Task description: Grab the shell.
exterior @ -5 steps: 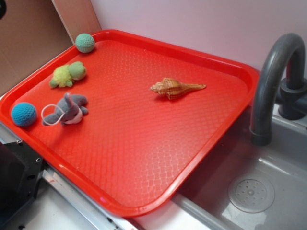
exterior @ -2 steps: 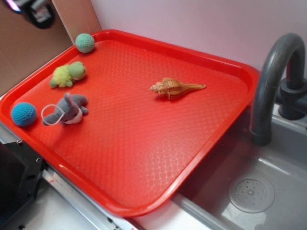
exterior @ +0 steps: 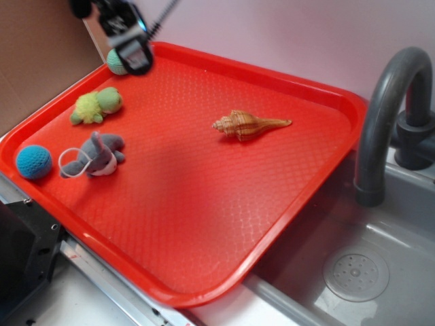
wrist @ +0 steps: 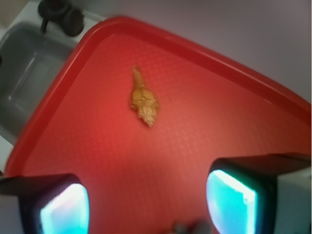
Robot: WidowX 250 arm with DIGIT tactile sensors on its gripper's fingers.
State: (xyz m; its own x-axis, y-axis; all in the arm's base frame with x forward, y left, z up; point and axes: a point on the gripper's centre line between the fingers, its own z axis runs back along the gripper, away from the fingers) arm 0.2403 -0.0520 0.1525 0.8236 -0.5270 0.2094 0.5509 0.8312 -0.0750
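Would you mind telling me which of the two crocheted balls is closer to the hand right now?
The teal-green ball at the tray's far corner; the hand hovers over the open tray in front of it. The blue ball sits by the near-left rim.

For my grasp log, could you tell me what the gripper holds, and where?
Nothing: the gripper is open and empty, with the shell lying untouched on the red tray.

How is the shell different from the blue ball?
The shell is tan with brown stripes, long and pointed; the blue ball is round, fuzzy-looking yarn. The shell lies alone mid-tray, while the blue ball sits at the tray's left edge near the grey plush. Both rest on the red tray.
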